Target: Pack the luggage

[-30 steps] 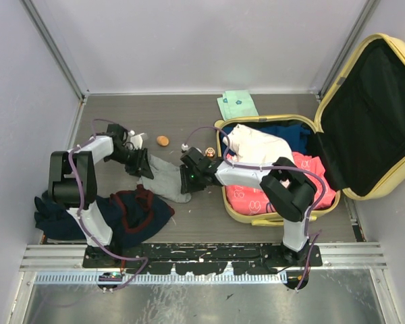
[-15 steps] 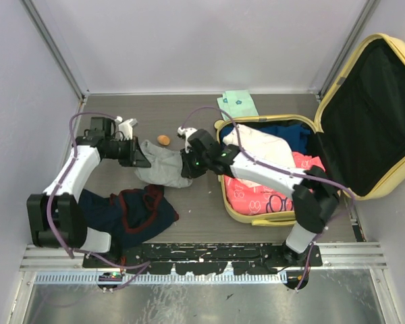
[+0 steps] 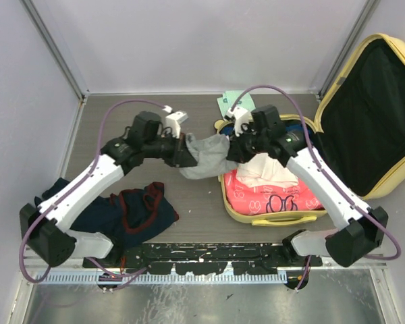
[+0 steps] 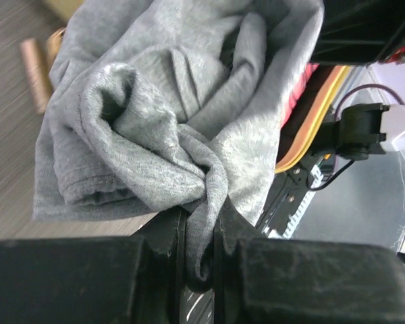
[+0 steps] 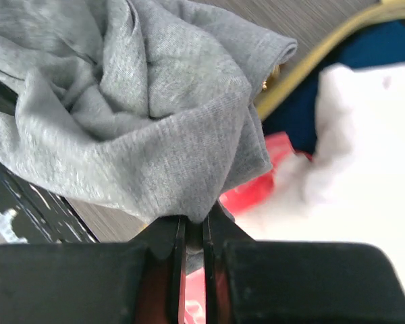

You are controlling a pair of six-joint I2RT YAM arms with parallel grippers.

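The luggage (image 3: 268, 218) lies open at the right of the table, its lid (image 3: 371, 115) leaning back with the black lining showing. A grey garment (image 3: 208, 156) hangs bunched in the air just left of the suitcase's rim, stretched between both grippers. My left gripper (image 3: 184, 152) is shut on its left end. In the left wrist view a fold of the grey garment (image 4: 169, 121) is pinched between the left gripper's (image 4: 199, 229) jaws. My right gripper (image 3: 235, 147) is shut on the other end. The right wrist view shows that gripper (image 5: 194, 233) clamping the grey garment (image 5: 142, 121) over the yellow rim (image 5: 310, 67).
Inside the suitcase lie a white cloth (image 3: 270, 169), a pink printed garment (image 3: 270, 197) and something blue (image 5: 378, 47). A dark navy and red heap of clothes (image 3: 131, 209) sits at the front left. A pale green folded cloth (image 3: 231, 101) lies at the back. A small copper-coloured object (image 4: 35, 67) rests on the table.
Both grippers closed on the grey garment, lifted it off the table and carried it right, up to the suitcase's left rim. Both arms have stretched out toward the middle.
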